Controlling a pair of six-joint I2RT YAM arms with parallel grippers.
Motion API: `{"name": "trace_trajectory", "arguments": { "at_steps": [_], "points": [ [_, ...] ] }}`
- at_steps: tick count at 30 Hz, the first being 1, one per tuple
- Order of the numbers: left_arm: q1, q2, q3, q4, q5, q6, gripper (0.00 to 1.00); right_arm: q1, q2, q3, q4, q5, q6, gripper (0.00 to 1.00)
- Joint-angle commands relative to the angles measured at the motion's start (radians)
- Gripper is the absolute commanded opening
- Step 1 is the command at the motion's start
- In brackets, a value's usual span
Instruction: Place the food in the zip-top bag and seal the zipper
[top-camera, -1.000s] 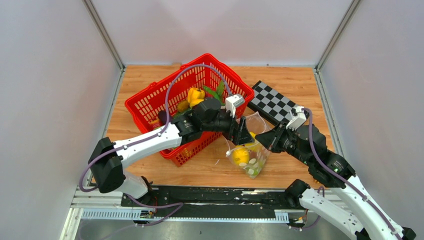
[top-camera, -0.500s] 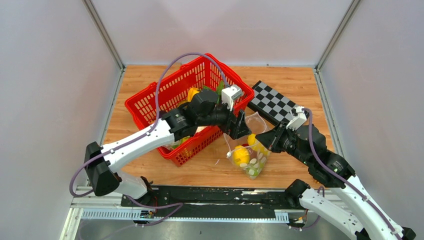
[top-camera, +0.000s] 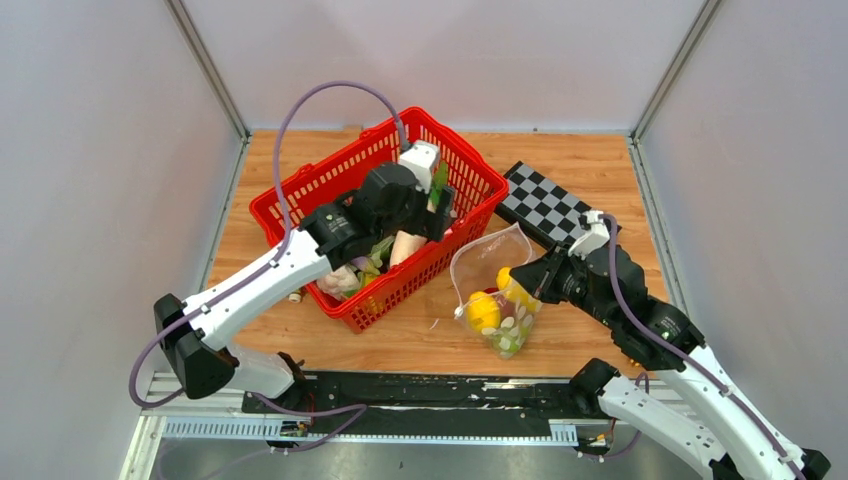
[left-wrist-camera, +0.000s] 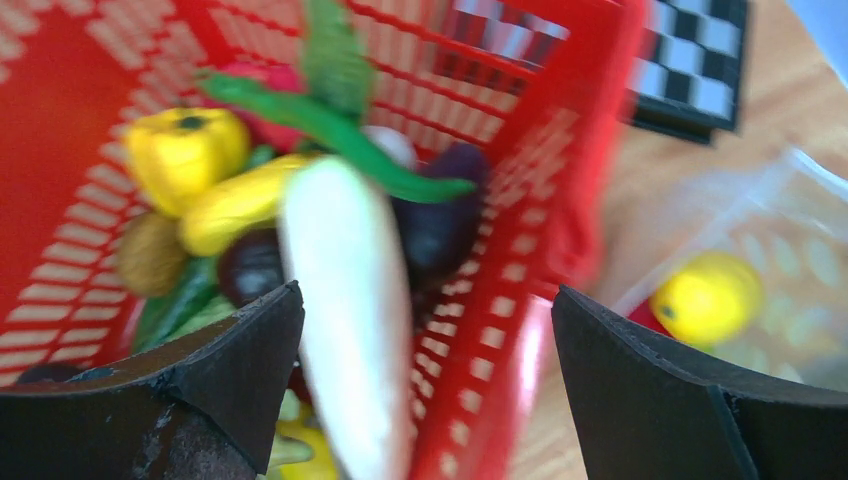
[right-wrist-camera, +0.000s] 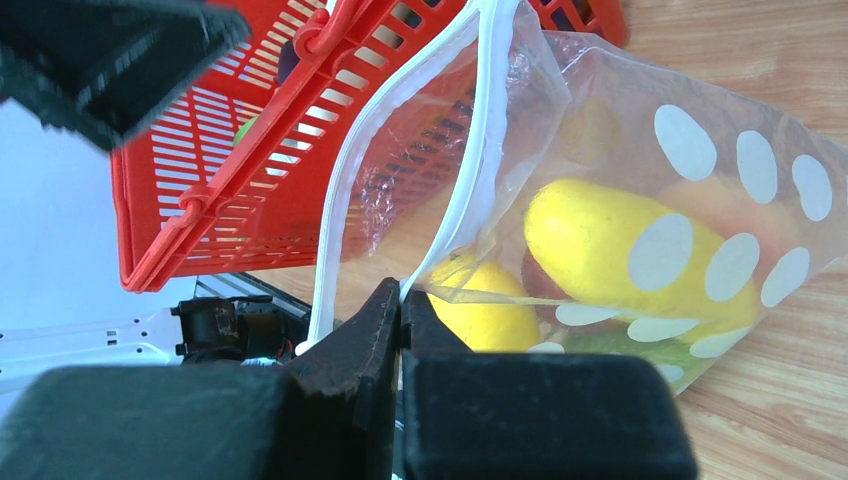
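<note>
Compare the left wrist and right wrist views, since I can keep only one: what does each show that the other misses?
Left wrist only: the white radish, yellow pepper and more piled in the red basket, plus the checkerboard. Right wrist only: the right gripper pinching the zip-top bag at its white zipper, mouth open. Both: the basket, the dotted bag holding yellow food, the wooden table.

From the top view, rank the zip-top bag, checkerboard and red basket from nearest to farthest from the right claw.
1. zip-top bag, its edge pinched by the right claw.
2. checkerboard, just behind the claw.
3. red basket, farther left, beyond the bag.
</note>
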Motion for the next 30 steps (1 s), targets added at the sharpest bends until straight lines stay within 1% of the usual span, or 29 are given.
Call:
{"name": "trace_trajectory", "arguments": {
  "at_steps": [1,6,9,12,15,17,20,23,30],
  "points": [
    [0.115,-0.047,-0.018,0.017,-0.151,-0.076,1.0,0.004,0.009,0.032,0.039,0.009,-0.014,0.01],
    [0.244,-0.013,-0.034,0.035,-0.135,-0.142,1.0,0.004,0.022,0.046,0.034,0.007,-0.016,0.01],
    [0.266,0.007,-0.027,0.0,-0.14,-0.135,1.0,0.003,0.02,0.048,0.031,0.015,-0.016,0.01],
    [0.295,0.019,-0.055,0.038,-0.109,-0.112,1.0,0.004,0.019,0.044,0.031,0.018,-0.01,0.01],
    [0.343,0.077,-0.051,0.046,-0.109,-0.164,1.0,0.004,0.025,0.035,0.044,0.004,-0.009,0.01],
    [0.375,0.117,-0.064,0.102,-0.092,-0.218,1.0,0.004,0.028,0.035,0.046,-0.001,-0.01,0.01],
    [0.381,0.188,-0.05,0.148,-0.115,-0.259,1.0,0.003,0.026,0.032,0.05,-0.002,-0.011,0.01],
    [0.381,0.265,-0.034,0.173,-0.184,-0.312,1.0,0.004,0.02,0.032,0.047,0.0,-0.011,0.01],
    [0.375,0.376,-0.012,0.224,-0.281,-0.408,1.0,0.003,0.016,0.029,0.045,-0.006,-0.01,0.01]
  ]
}}
